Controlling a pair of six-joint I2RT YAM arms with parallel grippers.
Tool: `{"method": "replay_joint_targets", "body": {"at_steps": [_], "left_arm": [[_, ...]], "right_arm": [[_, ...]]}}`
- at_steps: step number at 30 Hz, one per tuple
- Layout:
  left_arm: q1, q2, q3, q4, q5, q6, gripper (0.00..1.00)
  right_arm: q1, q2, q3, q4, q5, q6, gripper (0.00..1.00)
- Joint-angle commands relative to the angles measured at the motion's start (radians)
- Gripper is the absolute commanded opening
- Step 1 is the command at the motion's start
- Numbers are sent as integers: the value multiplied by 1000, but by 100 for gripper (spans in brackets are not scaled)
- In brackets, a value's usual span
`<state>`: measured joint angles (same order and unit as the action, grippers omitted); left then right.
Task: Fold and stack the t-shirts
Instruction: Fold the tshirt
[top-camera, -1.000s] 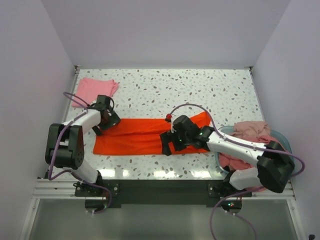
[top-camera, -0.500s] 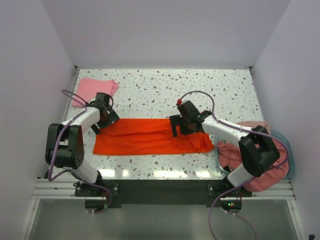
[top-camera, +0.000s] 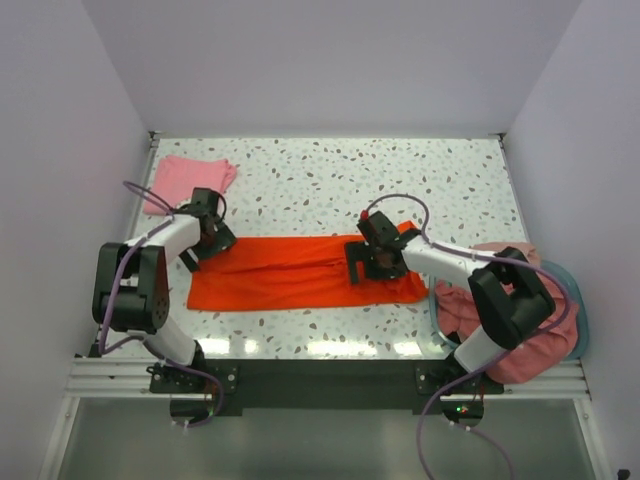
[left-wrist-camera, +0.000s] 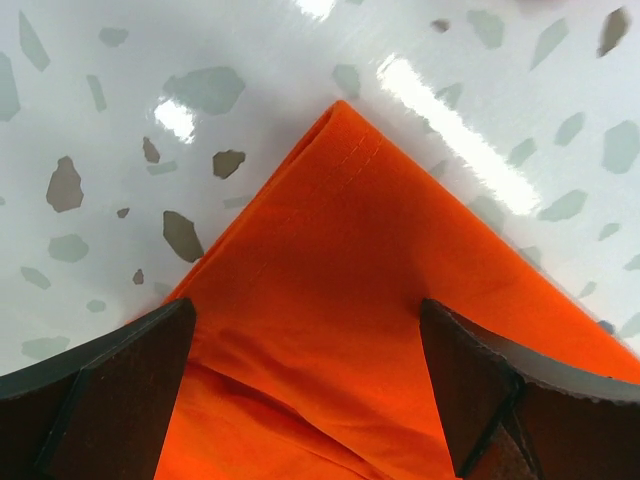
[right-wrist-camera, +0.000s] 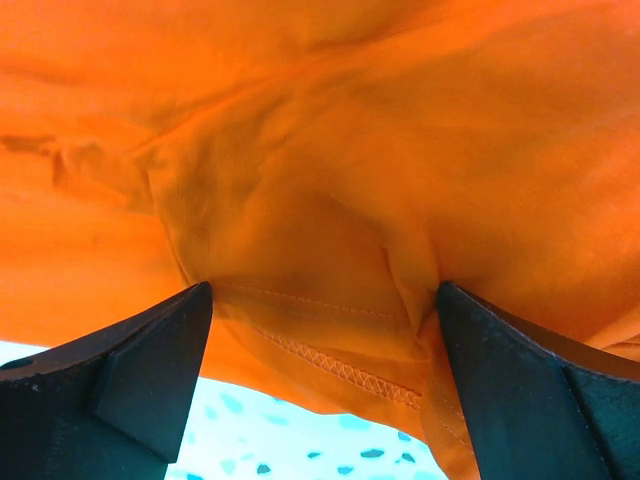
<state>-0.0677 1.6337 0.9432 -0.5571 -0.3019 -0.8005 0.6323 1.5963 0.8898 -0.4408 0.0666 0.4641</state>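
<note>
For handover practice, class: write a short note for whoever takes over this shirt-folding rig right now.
Left gripper: open, over the orange shirt, at its far left corner.
Right gripper: open, over its right part. Neither holds anything.
Orange lies mid-table as a long folded strip.
Pink shirt: folded, far left corner.
Salmon shirts: heaped in the tub, right.
Done: pink folded, orange part-folded.
Left: finish orange, stack on pink, fold the rest.

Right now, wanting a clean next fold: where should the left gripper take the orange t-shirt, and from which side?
Probably the orange t-shirt by its far-left corner, from above. It lies flat on the table, tapering to a point where two edges meet, and the left gripper hangs open astride it, so closing should pinch the layers.
</note>
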Motion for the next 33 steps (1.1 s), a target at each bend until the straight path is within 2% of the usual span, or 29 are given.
{"method": "replay_joint_targets", "body": {"at_steps": [1,4,7,8,12,13,17,21,22,26,28,30,33], "left_arm": [[8,-23,-63,-6,-16,-11,100],[8,-57,-124,-4,13,-32,100],[3,-98,-193,-4,121,-60,100],[-7,-113,-216,9,191,-72,100],[-166,-184,-319,6,222,-225,100],[-216,-187,-336,-3,239,-256,100],[-288,-184,-382,17,300,-373,100],[-412,-182,-443,36,383,-511,100],[-441,-187,-449,37,388,-569,100],[-563,-213,-466,28,397,-695,100],[-647,-218,-472,48,403,-761,100],[-716,-198,-457,54,411,-799,100],[-817,-146,-402,103,402,-825,100]], "right_arm": [[-54,119,53,62,-30,7,99],[-106,210,145,91,-67,-57,99],[-140,322,265,54,-87,-169,99],[-143,347,350,47,-97,-214,98],[-180,506,578,21,-172,-413,99],[-206,575,681,11,-254,-429,99],[-250,769,929,2,-399,-459,99],[-255,971,1219,-73,-474,-509,99],[-255,1002,1320,-81,-499,-506,99],[-258,1099,1457,-24,-599,-408,99],[-256,1094,1431,92,-562,-284,99],[-256,1085,1391,246,-576,-199,99],[-253,1105,1371,377,-611,-34,99]]}}
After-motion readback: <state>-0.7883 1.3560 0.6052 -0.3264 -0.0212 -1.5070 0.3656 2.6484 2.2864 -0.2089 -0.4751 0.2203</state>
